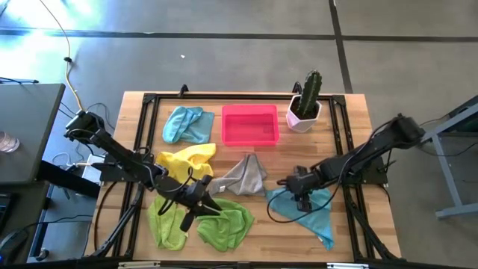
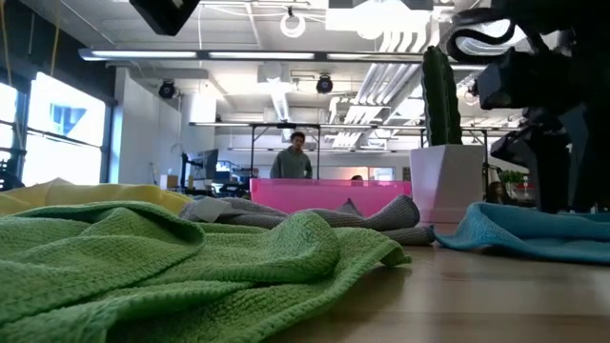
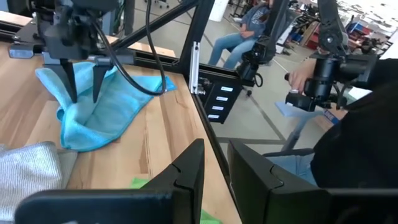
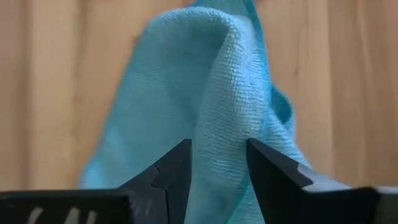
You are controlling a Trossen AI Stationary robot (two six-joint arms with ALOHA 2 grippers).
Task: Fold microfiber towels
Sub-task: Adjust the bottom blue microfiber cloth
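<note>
high view: six towels lie crumpled around the pink tray (image 1: 250, 124), none folded; the right end effector (image 1: 304, 200) stands over the light blue towel (image 1: 314, 213).
left wrist view: the left end effector (image 3: 214, 163) holds nothing, fingers slightly apart.
right wrist view: the right fingers (image 4: 174, 171) straddle a raised blue fold, not yet clamped.

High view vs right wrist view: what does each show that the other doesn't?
Only the high view: the pink tray, the potted cactus, the yellow towel, the grey towel, two green towels, a second blue towel and the left hand over the green ones. Only the right wrist view: the weave of the cloth, and a raised fold standing between the open fingers. Both: the right hand at the blue towel on the wooden table.
</note>
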